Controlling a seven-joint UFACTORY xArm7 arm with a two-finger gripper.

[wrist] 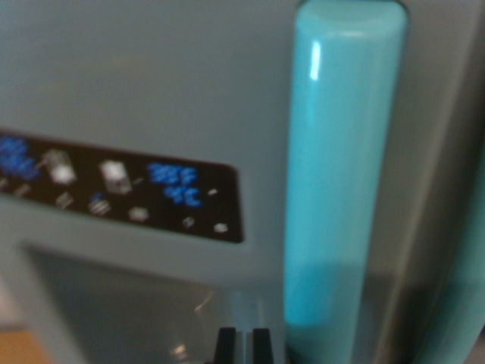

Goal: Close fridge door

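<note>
The grey metal fridge door (136, 83) fills the wrist view, very close and blurred. Its glossy turquoise vertical bar handle (341, 174) stands at the wrist view's right, and a black control panel with blue digits (129, 189) runs across the left. The hand (243, 345) shows only as two dark fingertips at the bottom edge, nearly together and holding nothing. Whether the door is fully seated cannot be told. A push landing off-centre could slide onto the handle or press the panel's buttons instead.

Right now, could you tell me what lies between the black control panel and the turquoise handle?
Only bare fridge door separates panel and handle in the wrist view.
</note>
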